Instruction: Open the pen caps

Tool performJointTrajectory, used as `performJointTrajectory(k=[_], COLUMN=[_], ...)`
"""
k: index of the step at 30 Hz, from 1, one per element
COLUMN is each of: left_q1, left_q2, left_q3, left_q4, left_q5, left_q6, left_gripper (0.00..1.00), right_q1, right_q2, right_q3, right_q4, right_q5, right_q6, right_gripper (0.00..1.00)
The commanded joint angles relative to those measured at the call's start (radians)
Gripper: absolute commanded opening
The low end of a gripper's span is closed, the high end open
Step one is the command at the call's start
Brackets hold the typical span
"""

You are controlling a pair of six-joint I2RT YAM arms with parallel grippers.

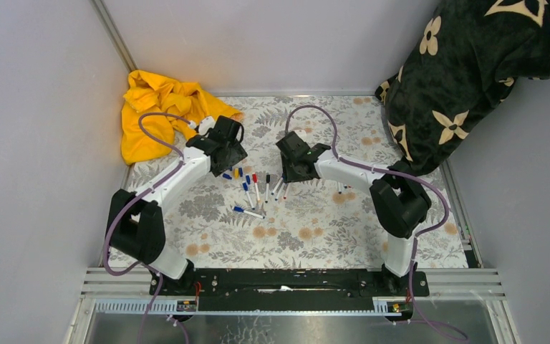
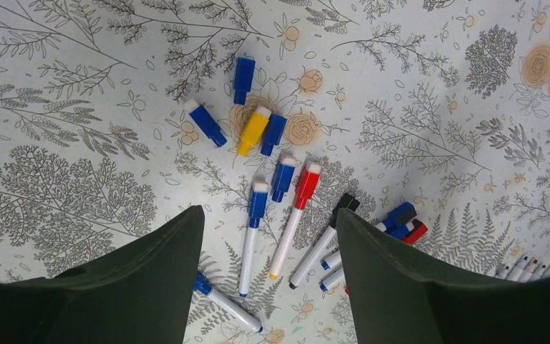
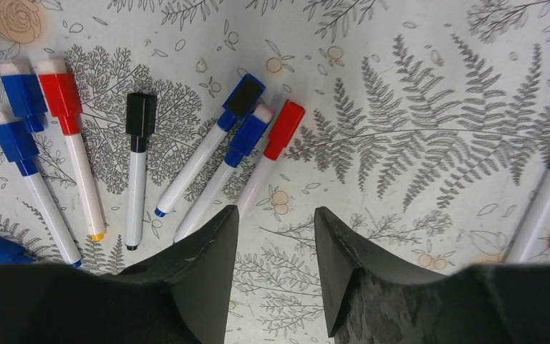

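Note:
Loose pen caps lie on the flowered table cover, several blue (image 2: 206,123) and one yellow (image 2: 252,131). Below them are capped pens: a blue-capped (image 2: 252,236), a red-capped (image 2: 291,222) and a black-capped one (image 2: 322,247). My left gripper (image 2: 270,210) hangs open above these pens with nothing between its fingers. My right gripper (image 3: 276,209) is also open and empty over bare cover. To its left lie capped pens, black (image 3: 136,179), blue (image 3: 222,175) and red (image 3: 268,161). Uncapped white barrels (image 3: 541,208) lie at its right. From above, both grippers (image 1: 233,159) (image 1: 290,175) flank the pen cluster (image 1: 258,190).
A crumpled yellow cloth (image 1: 159,107) sits in the back left corner, behind the left arm. A dark blanket with cream flowers (image 1: 465,79) drapes over the back right. Grey walls close in the left, back and right of the table (image 1: 315,229).

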Motion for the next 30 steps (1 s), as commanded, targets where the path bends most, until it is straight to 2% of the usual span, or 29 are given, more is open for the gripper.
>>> performJointTrajectory(k=[1, 15, 30], left_q1=[-0.01, -0.013, -0.013], left_q2=[-0.054, -0.114, -0.119], left_q3=[-0.027, -0.072, -0.094], left_q4=[0.031, 0.04, 0.056], left_q5=[0.008, 0.02, 0.021], left_q6=[0.01, 0.018, 0.011], left_gripper=[0.75, 0.75, 0.75], right_q1=[0.036, 0.062, 0.064], right_q2=[0.032, 0.113, 0.165], right_q3=[0.066, 0.077, 0.081], right_q4=[-0.041, -0.062, -0.086], right_q5=[-0.002, 0.025, 0.054], right_q6=[0.07, 0.13, 0.119], right_gripper=[0.5, 0.46, 0.42])
